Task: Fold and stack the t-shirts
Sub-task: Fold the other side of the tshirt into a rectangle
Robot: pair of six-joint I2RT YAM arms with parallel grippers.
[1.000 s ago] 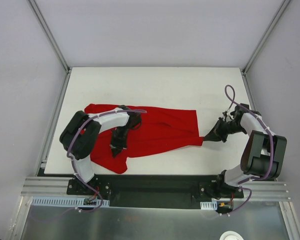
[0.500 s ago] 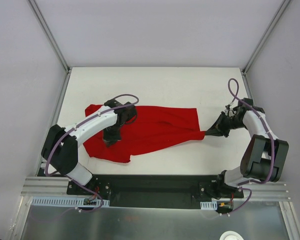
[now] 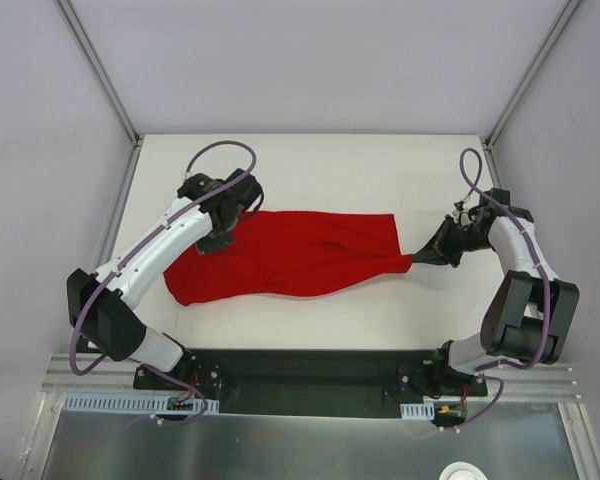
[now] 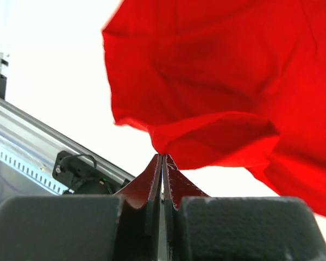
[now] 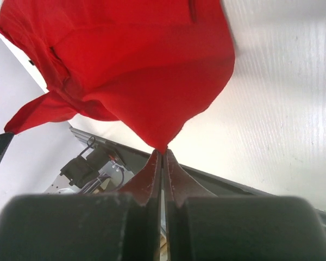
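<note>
One bright red t-shirt (image 3: 300, 255) is stretched left to right across the white table (image 3: 310, 170). My left gripper (image 3: 216, 243) pinches its upper left part; in the left wrist view the jaws are shut on a fold of the red t-shirt (image 4: 206, 81) at the left gripper (image 4: 162, 156) tips. My right gripper (image 3: 420, 260) holds the shirt's right lower corner, pulled to a point. In the right wrist view the t-shirt (image 5: 136, 60) hangs from the shut right gripper (image 5: 162, 150).
A metal rail (image 3: 310, 372) with both arm bases runs along the table's near edge. Grey walls with metal corner posts (image 3: 100, 70) close in the left, back and right sides.
My left gripper has moved from the shirt's lower left part up and back to its far left part, dragging the cloth so the shirt spreads flatter. The right gripper has shifted slightly away, holding its corner.
</note>
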